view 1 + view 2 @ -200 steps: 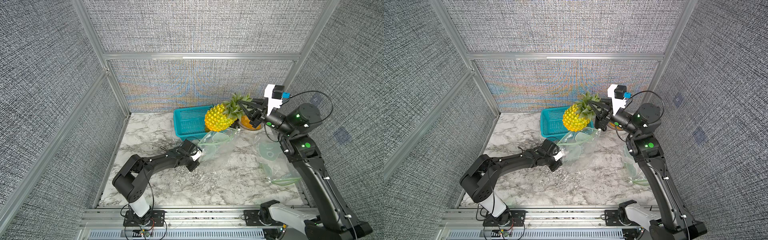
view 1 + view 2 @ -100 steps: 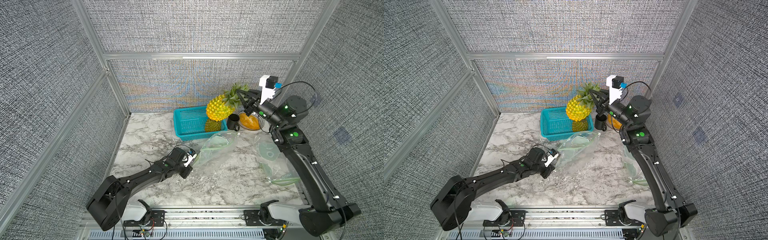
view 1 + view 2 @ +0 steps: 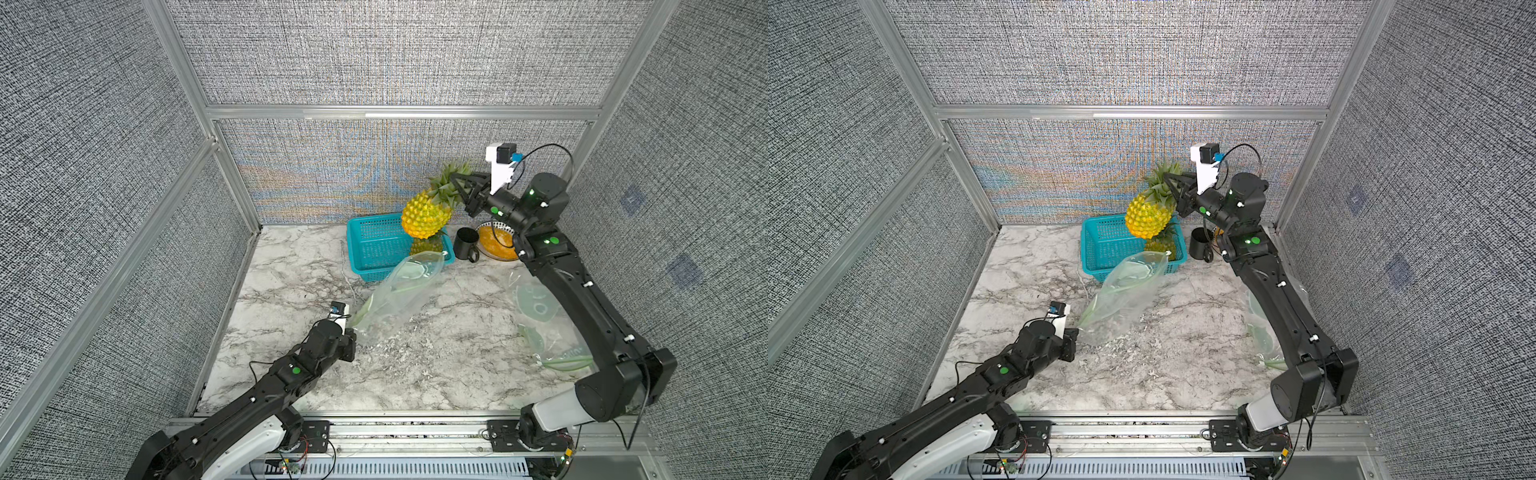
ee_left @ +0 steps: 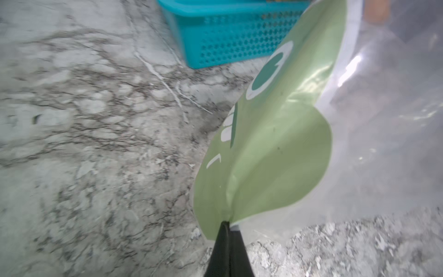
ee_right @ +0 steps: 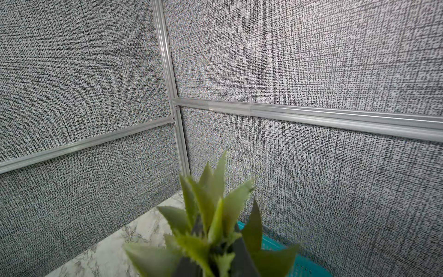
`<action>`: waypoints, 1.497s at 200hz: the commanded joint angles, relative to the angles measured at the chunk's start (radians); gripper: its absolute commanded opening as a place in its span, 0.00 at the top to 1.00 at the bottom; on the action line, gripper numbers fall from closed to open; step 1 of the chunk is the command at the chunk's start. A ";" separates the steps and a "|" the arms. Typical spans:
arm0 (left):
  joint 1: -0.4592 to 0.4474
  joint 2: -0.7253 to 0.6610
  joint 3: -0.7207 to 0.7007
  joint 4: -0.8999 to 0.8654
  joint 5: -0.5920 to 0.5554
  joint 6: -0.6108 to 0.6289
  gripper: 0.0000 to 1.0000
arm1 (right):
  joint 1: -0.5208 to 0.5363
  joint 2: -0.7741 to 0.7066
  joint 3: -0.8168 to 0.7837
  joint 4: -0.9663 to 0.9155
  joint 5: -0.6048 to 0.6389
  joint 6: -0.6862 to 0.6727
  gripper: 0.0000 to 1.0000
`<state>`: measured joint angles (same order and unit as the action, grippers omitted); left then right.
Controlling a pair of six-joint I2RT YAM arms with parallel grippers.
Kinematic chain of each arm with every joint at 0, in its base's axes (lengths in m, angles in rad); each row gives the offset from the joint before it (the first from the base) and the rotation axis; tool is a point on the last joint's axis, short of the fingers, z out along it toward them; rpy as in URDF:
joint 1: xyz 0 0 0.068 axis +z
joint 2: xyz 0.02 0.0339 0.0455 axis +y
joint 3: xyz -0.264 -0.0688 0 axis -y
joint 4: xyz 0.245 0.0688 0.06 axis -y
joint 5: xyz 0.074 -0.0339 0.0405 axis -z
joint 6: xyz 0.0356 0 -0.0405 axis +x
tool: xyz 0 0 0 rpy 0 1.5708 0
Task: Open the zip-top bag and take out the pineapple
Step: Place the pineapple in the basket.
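Pineapple (image 3: 426, 214) hangs just below the right claw (image 3: 457, 185), pinched by its leafy crown and clear of the zip-top bag (image 3: 399, 291), whose near corner the left claw (image 4: 226, 224) nips tight, drawing the limp film away above the bench (image 3: 299, 266) after extraction.

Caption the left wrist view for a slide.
Left gripper pinches the bag's green corner; marble table and teal basket behind.

The left arm (image 3: 266, 399) and right arm (image 3: 582, 299) are being seen as black jointed segments, being dotted with green lights (image 3: 296, 370) and tipped with black triangular fingers (image 3: 476, 192); white camera mounts (image 3: 498, 170) and looping black cables (image 3: 548, 146) are being carried
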<state>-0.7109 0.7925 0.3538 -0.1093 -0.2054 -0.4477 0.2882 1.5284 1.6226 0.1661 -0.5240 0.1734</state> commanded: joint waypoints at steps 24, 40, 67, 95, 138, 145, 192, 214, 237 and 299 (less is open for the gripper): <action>0.008 -0.100 0.008 -0.176 -0.258 -0.201 1.00 | 0.029 0.097 0.077 0.092 -0.030 0.011 1.00; 0.008 -0.121 0.007 -0.204 -0.281 -0.212 1.00 | 0.040 0.138 0.097 0.091 -0.020 0.005 1.00; 0.009 -0.155 0.021 -0.320 -0.387 -0.306 1.00 | 0.056 0.206 0.139 0.092 0.001 0.007 1.00; 0.008 -0.195 0.026 -0.433 -0.484 -0.413 1.00 | 0.072 0.279 0.195 0.084 0.038 0.009 1.00; 0.009 -0.259 0.001 -0.497 -0.545 -0.490 1.00 | 0.085 0.357 0.255 0.119 0.126 0.032 1.00; 0.008 -0.268 -0.002 -0.498 -0.546 -0.495 1.00 | 0.089 0.376 0.280 0.100 0.140 0.030 1.00; 0.008 -0.288 -0.014 -0.468 -0.534 -0.469 1.00 | 0.107 0.522 0.439 -0.064 0.165 -0.012 1.00; 0.009 -0.280 -0.014 -0.466 -0.525 -0.467 1.00 | 0.119 0.560 0.451 -0.103 0.173 -0.037 1.00; 0.008 -0.280 -0.014 -0.463 -0.521 -0.461 1.00 | 0.133 0.588 0.454 -0.141 0.191 -0.073 1.00; 0.008 -0.283 -0.019 -0.464 -0.518 -0.456 1.00 | 0.170 0.631 0.444 -0.219 0.221 -0.158 1.00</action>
<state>-0.7036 0.5098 0.3397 -0.5766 -0.7246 -0.9127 0.4442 2.1593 2.0670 -0.1059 -0.3077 0.0578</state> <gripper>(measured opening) 0.051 0.149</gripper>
